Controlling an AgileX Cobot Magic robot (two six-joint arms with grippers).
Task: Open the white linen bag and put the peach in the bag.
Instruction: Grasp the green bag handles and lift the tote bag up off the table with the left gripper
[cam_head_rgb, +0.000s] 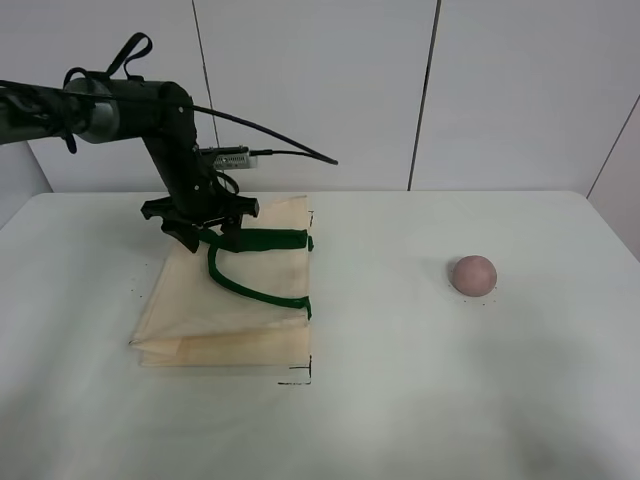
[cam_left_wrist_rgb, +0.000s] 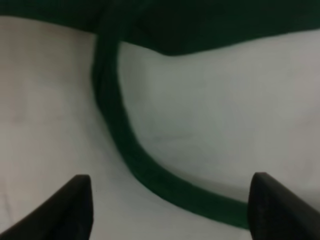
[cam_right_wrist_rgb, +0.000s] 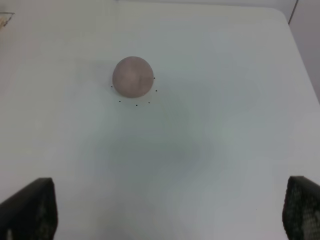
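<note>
At centre-left of the frame your left gripper (cam_head_rgb: 206, 226) hangs open over the green handle (cam_head_rgb: 272, 240) of the shut white linen bag (cam_head_rgb: 230, 320), so next pinch and lift it; the peach (cam_head_rgb: 473, 274) lies mid-right, your right gripper (cam_right_wrist_rgb: 166, 212) open above.

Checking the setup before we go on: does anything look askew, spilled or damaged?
Nothing stands out. The bag lies flat on the table, its handle looped across it, under the open left gripper. The peach sits whole on the table, well apart to the right.
</note>
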